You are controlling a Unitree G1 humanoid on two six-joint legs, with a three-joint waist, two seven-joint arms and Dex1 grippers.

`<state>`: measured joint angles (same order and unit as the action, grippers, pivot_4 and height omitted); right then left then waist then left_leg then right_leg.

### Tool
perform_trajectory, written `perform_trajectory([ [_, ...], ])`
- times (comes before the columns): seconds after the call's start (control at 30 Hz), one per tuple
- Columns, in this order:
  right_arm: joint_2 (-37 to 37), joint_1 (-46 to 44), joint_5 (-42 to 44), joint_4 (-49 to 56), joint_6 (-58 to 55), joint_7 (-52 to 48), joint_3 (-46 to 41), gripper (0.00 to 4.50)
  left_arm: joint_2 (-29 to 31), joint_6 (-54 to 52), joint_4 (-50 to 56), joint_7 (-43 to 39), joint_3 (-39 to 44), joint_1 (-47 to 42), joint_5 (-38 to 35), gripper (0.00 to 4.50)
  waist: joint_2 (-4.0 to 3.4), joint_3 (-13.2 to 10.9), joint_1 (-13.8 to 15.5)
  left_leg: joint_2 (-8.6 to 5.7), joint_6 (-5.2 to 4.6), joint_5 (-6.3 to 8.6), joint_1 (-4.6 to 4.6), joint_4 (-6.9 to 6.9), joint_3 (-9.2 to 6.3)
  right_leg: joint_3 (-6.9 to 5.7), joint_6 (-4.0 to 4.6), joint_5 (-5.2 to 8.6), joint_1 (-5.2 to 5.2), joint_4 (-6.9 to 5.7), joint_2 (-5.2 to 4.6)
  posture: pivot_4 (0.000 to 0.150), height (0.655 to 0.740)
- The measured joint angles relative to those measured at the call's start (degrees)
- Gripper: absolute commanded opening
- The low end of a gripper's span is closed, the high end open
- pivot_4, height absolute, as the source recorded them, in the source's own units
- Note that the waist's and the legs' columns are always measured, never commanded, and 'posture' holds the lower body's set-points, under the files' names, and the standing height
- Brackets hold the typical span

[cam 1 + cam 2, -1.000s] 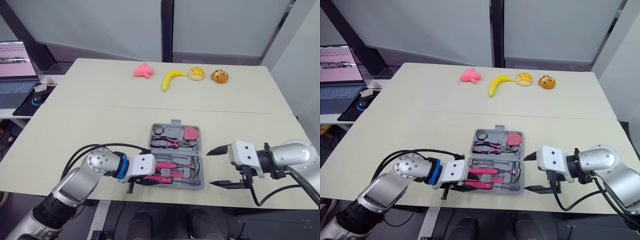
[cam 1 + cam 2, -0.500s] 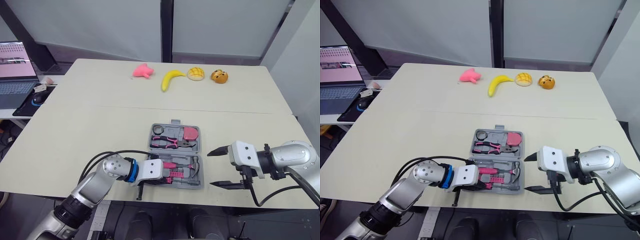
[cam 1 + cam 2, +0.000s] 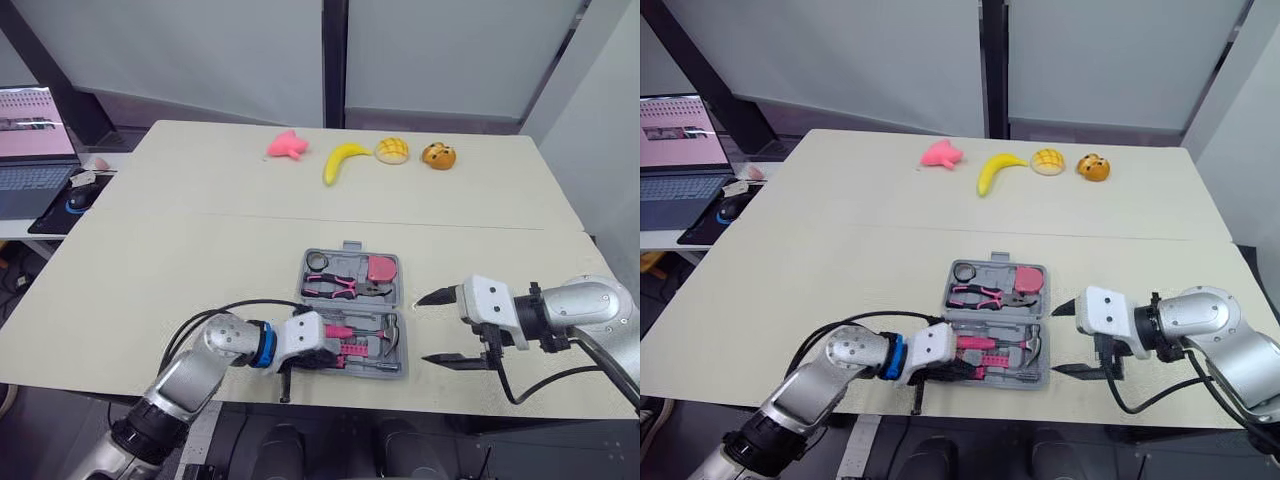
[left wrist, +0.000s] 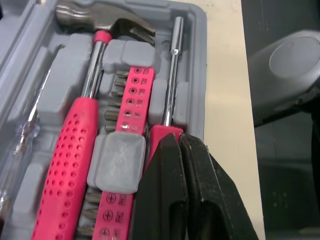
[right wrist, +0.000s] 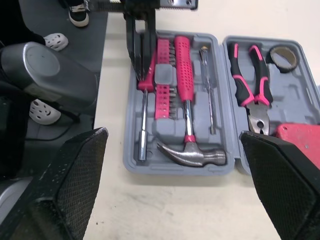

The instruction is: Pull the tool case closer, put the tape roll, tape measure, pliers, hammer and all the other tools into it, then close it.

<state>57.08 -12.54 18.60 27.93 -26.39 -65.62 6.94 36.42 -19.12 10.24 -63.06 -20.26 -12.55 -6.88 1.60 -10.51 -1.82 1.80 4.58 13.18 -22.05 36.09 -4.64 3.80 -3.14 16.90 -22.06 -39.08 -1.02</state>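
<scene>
The grey tool case (image 3: 401,318) lies open near the table's front edge. Its far half holds the tape roll (image 5: 282,51), pink-handled pliers (image 5: 250,85) and red tape measure (image 3: 381,267). In the near half lie the hammer (image 4: 75,150), a pink bit holder (image 4: 130,100) and a slim driver (image 4: 172,75). My left gripper (image 4: 179,142) is shut, its tips resting on the driver's pink handle at the case's near left corner. My right gripper (image 3: 422,328) hovers wide open just right of the case, holding nothing.
A pink toy (image 3: 285,144), a banana (image 3: 341,158), a bun (image 3: 391,149) and a small brown bear-shaped bun (image 3: 438,154) line the table's far edge. A laptop (image 3: 35,150) and mouse (image 3: 78,200) sit on a side desk at the left.
My left arm has slid right along the front edge, bringing its shut gripper over the case's near half. The right gripper has edged slightly farther from the front edge, still open.
</scene>
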Motion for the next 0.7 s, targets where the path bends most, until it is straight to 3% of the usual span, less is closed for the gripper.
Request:
perform_trajectory([
  [0.1, -0.78, -0.02, -1.74, -5.07, 3.59, 0.82, -0.69, 4.50, 1.19, -2.02, 1.80, 0.33, 10.81, -0.08, -7.44, 0.22, 0.00, 0.00, -0.04, 0.01, 0.00, 0.00, 0.00, 0.00, 0.00, -0.01, -0.01, 0.00, -0.01, 0.00, -0.01, 0.150, 0.7400],
  [0.33, -2.65, -2.44, -0.48, -17.07, 8.73, -0.52, -6.40, 4.50, 13.14, -1.79, -4.34, -5.28, 30.96, 3.07, -16.71, 2.09, -0.07, -0.05, -0.57, 0.01, 0.00, 0.01, 0.03, -0.06, 0.06, 0.01, 0.26, -0.14, -0.02, 0.05, -0.03, 0.150, 0.7400],
  [0.57, -2.11, -4.07, -2.59, -28.16, 15.72, -3.28, -6.78, 4.50, 17.37, 7.13, -20.74, -8.81, 34.52, 3.66, -14.12, 4.32, -0.14, -0.09, -0.44, 0.00, 0.00, 0.01, 0.02, -0.06, 0.10, 0.02, 0.28, -0.15, -0.05, 0.06, -0.04, 0.150, 0.7400],
  [0.7, -2.94, -4.59, -4.07, -30.47, 17.97, -3.08, -6.33, 4.50, 15.83, 11.02, -23.99, -8.42, 33.07, 2.04, -12.13, 4.46, -0.13, -0.09, -0.31, 0.01, 0.00, 0.01, -0.02, -0.07, 0.09, 0.02, 0.28, -0.15, -0.06, 0.06, -0.03, 0.150, 0.7400],
])
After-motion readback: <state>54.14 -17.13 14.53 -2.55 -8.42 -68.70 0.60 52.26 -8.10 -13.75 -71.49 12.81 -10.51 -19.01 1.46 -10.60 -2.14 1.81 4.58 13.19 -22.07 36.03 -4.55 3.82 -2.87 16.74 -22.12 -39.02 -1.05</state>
